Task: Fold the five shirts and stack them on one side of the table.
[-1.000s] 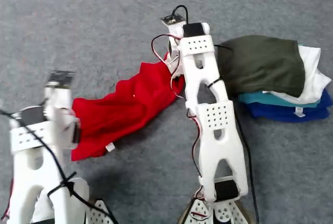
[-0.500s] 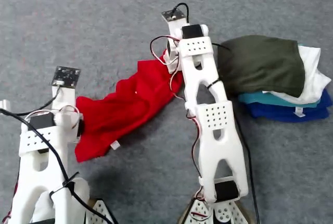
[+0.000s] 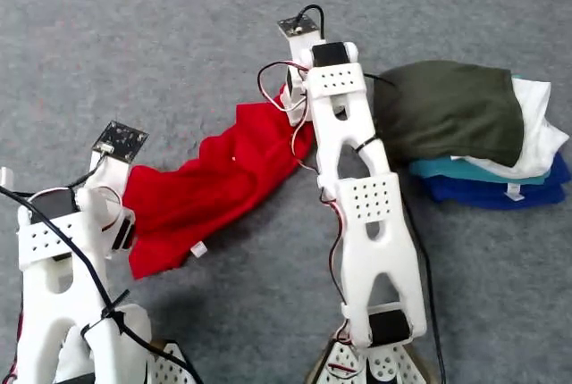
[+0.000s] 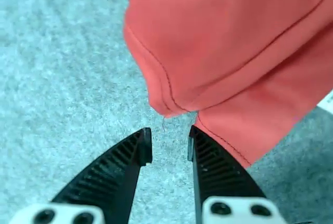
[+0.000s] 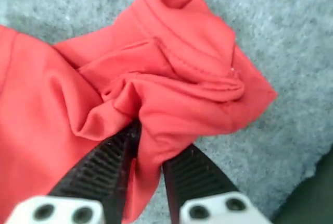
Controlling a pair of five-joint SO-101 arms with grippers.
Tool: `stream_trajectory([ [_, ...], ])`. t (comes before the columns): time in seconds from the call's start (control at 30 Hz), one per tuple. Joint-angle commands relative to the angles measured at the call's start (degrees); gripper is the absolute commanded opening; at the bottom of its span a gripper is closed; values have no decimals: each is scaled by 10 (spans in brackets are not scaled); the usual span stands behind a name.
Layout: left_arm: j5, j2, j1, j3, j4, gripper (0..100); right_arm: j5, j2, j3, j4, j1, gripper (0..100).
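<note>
A red shirt (image 3: 214, 187) is laid crumpled across the middle of the grey surface (image 3: 134, 62). In the high view it is stretched in a band from about 7 o'clock up toward 1 o'clock.

Its upper end is grasped by the right end effector (image 5: 148, 151). In the right wrist view a bunched fold of red cloth is clenched between the two black fingers, and the collar part is seen lying just beyond their tips.

The left end effector (image 4: 167, 146) is held over the surface at the shirt's lower end, at roughly 8 o'clock. It is released: its fingers are parted by a narrow gap and nothing is held between them. A hemmed corner of the red cloth is seen just ahead of the tips. A small white tag (image 3: 198, 248) is shown at the shirt's lower edge.

At 3 o'clock on the surface four folded shirts are stacked. An olive-green shirt (image 3: 447, 112) is placed on top, with a white shirt (image 3: 541, 129) under it. A teal shirt (image 3: 447, 168) comes next and a blue shirt (image 3: 487, 189) is at the bottom.

The right arm (image 3: 371, 214) is extended from the 6 o'clock edge toward 12 o'clock, between the red shirt and the pile. Its upper part is seen just beside the olive-green shirt.
</note>
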Motion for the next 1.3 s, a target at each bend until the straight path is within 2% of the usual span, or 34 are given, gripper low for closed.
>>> stream_trajectory([
  [0.0,-28,-5,-10,-16,-14,132,-6,1,-11,-20,7,2],
  [0.17,-68,-4,-5,30,-59,166,-6,2,-10,-23,6,2],
  [0.27,-58,-4,-10,40,-76,199,-6,2,-9,-23,0,2],
  [0.43,-57,-4,-6,56,-110,199,-6,2,-8,-24,0,2],
  [0.7,-57,-3,-6,127,-251,199,-6,2,-8,-24,0,2],
  [0.83,-55,-3,-6,127,-254,187,-6,2,-8,-24,0,2],
  [1.0,17,-4,1,116,-255,8,-6,2,-8,-24,0,2],
  [1.13,64,-5,1,97,-250,16,-6,2,-7,-24,0,2],
  [1.2,75,-10,1,72,-213,17,-6,2,-8,-23,0,2],
  [1.27,80,-10,1,25,-142,17,-6,2,-9,-20,1,2],
])
